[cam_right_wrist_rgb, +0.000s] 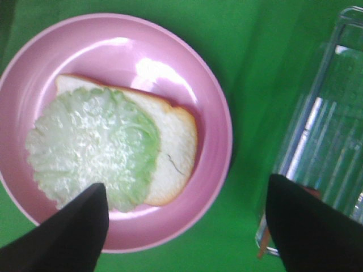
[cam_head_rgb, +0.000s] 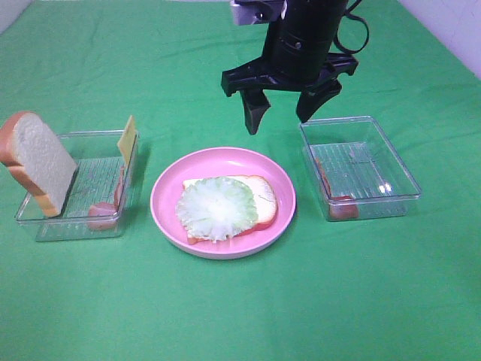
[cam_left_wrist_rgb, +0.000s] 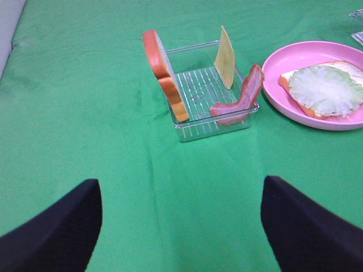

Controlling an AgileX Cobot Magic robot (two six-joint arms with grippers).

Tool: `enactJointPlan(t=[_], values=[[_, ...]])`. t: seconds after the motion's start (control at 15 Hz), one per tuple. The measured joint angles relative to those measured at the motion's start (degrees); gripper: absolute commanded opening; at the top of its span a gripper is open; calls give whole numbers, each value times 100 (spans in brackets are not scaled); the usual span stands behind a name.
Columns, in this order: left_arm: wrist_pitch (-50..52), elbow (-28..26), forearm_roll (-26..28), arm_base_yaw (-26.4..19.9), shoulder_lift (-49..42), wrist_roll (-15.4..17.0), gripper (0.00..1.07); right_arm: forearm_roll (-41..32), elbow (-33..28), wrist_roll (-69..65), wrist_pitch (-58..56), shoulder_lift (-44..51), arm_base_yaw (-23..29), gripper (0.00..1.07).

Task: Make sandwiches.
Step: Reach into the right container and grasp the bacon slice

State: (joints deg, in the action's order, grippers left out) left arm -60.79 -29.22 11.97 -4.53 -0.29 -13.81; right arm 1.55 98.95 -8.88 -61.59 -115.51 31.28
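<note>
Hanging above the table [cam_head_rgb: 240,316] beyond the far rim of the pink plate [cam_head_rgb: 160,197], the right gripper [cam_head_rgb: 278,124] has its two black fingers spread wide with nothing between them. Its wrist view looks straight down on the plate and on a corner of the right tray [cam_head_rgb: 402,188].

On the plate, near the middle of the table, lies one bread slice [cam_head_rgb: 264,197] flat, white with an orange-brown crust. The pale green lettuce [cam_head_rgb: 216,207] rests on top of it, covering the end nearer the table's left edge and overhanging the crust (so the stack is two layers high).

The right tray sits toward the table's right edge, with a small reddish piece [cam_head_rgb: 342,207] at its near corner; what it is cannot be told.

Toward the left edge stands the left tray [cam_head_rgb: 45,224]. The second bread slice [cam_head_rgb: 37,159] leans upright against its outer end, the yellow cheese square [cam_head_rgb: 127,140] stands on edge against the wall nearer the plate, and the ham strip [cam_head_rgb: 101,214] curls up at the near corner.

The left gripper [cam_left_wrist_rgb: 181,181] shows only in its own wrist view: fingers wide apart, empty, over bare green cloth on the near side of the left tray.
</note>
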Motion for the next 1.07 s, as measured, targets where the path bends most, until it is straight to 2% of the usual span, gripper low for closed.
enactJointPlan(t=[0.2,0.33,0.6,0.93,1.07], values=[[0,0,0,0,0,0,74,407,23,-178,-607,74,0,73],[0,0,0,0,0,0,74,533,-218,-401,-785,74,0,73],[0,0,0,0,0,0,74,498,-590,-407,-768,74,0,71],[0,0,0,0,0,0,74,390,-768,-350,-544,52,-17,71],[0,0,0,0,0,0,74,195,-768,-206,-453,-155,-264,64]])
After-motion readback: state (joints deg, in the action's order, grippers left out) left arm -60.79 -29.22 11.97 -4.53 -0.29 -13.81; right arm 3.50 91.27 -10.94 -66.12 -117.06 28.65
